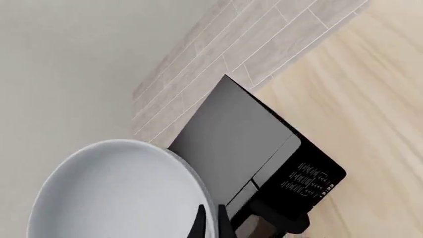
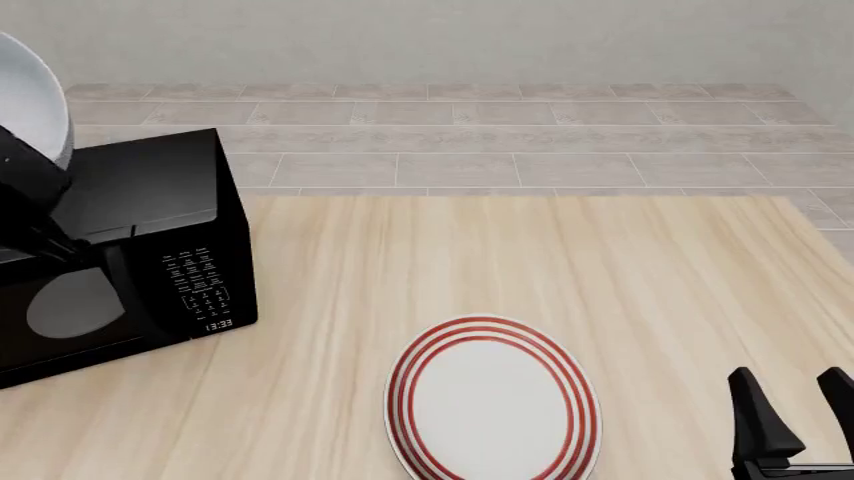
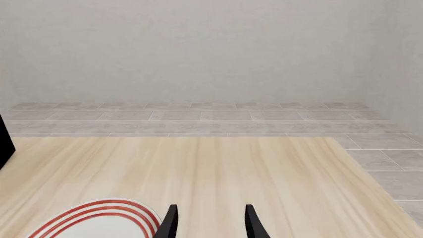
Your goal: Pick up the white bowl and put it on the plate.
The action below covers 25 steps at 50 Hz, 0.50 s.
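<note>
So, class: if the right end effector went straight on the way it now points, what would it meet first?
Probably nothing on the table: bare wood lies ahead of the right end effector, its fingers apart. The plate sits off to one side. Beyond the far edge come the tiled floor and the wall, though depth is unclear.

White bowl (image 2: 30,95) and red-ringed plate (image 2: 491,400), well apart.

Bowl: large, deep, plain glossy white, smooth rim; raised off the table and steeply tilted above the far left, its rim pinched between dark fingertips (image 1: 198,225) in the left wrist view. Plate: flat, round, white, three concentric red rings at the rim; lying flat on the wooden tabletop near its front edge, about mid-width.
</note>
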Available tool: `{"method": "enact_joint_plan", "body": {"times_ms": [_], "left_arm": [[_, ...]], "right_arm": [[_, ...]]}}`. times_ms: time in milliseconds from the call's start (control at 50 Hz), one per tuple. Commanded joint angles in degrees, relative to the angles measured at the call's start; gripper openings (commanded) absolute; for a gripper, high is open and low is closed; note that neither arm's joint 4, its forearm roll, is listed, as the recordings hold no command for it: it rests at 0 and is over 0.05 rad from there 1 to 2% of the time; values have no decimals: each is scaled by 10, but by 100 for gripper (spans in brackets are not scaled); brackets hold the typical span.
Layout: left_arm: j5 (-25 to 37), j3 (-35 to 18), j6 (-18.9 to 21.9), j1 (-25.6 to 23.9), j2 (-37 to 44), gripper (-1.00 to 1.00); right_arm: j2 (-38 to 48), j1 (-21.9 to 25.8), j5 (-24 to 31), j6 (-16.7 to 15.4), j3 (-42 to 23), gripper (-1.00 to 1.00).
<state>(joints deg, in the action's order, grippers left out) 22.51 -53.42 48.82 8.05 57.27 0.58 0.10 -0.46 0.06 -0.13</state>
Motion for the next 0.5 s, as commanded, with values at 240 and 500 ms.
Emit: {"method": "enact_joint_plan", "body": {"times_ms": [240,500], "left_arm": [[106,-37,-33,-143,-89,-100],[144,-54,-48,-227,-113,-100]], "right_arm": [[0,-1,1,-1,0,100],[0,-1,1,-1,0,100]]}}
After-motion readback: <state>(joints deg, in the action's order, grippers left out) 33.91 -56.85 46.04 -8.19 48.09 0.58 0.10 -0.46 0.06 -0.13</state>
